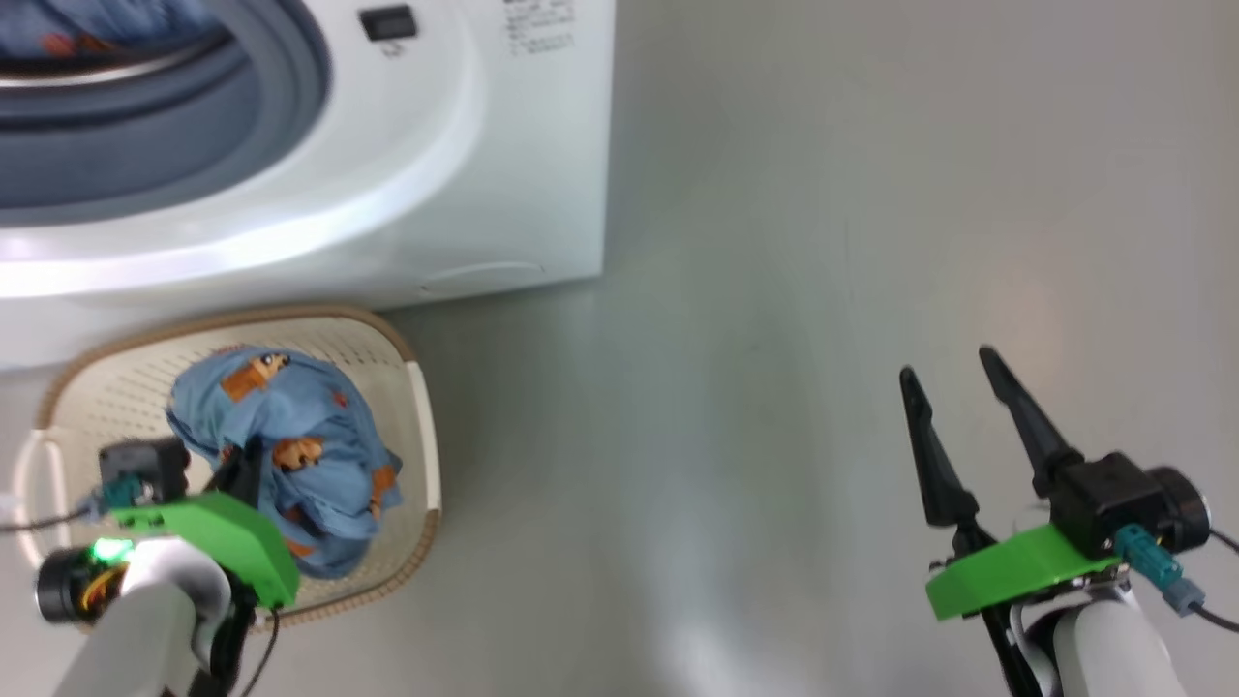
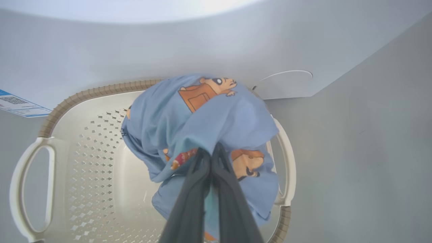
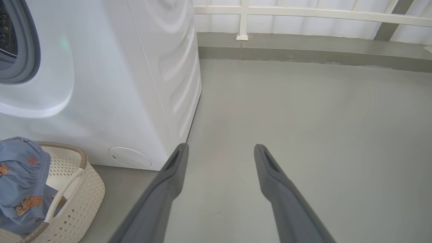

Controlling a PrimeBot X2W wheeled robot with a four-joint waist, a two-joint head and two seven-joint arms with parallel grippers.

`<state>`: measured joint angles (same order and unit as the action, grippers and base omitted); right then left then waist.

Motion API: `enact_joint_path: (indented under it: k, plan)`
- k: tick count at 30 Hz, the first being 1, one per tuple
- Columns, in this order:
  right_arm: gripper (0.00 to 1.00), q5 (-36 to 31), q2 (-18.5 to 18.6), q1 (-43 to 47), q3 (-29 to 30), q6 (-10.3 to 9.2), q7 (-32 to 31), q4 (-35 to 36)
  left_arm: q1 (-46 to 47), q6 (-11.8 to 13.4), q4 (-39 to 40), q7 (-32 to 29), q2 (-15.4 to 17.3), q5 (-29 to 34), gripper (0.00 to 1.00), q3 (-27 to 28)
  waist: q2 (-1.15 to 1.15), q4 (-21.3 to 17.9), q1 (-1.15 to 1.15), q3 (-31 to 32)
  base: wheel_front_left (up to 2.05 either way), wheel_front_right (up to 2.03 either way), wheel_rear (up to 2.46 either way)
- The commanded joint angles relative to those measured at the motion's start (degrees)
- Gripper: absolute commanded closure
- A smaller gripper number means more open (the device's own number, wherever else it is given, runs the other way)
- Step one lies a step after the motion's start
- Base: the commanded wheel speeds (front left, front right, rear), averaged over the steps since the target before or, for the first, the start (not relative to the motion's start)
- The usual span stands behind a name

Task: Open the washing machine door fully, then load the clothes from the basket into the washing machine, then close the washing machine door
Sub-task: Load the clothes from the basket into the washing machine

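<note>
Grey floor [image 3: 303, 118], left claw [image 2: 211, 150] pinched on clothes [image 2: 202, 114] (label [image 2: 17, 105] unreadable), right claw [image 3: 221, 148] agape.

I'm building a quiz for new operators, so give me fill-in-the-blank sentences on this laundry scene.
1. The left gripper is ___ on the light-blue clothes.
2. The right gripper is ___, holding nothing.
3. The perforated basket stands in front of the white ___.
Missing words: shut; open; washing machine.
</note>
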<state>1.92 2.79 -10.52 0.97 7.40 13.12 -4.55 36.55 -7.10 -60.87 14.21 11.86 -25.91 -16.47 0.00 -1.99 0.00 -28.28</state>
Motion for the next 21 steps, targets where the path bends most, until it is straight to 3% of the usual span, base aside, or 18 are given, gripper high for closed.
enact_joint_path:
  k: [1, 21]
  plan:
    - [0.0, -0.34, 0.09, 1.98, -1.32, 0.09, -0.08, 0.77, -3.35, 0.66, 2.74, 0.77, 2.54, 0.73, 1.0, 2.25, 0.0, 3.16, 0.0, 5.65, 0.0, 0.0, 0.0]
    - [0.0, 0.64, 0.09, 7.66, -1.26, 0.09, -1.05, -0.46, -24.73, 3.72, 28.33, 0.78, -0.89, 5.06, 1.0, 10.18, 0.0, 7.64, 0.0, 20.03, 0.0, 0.0, 0.0]
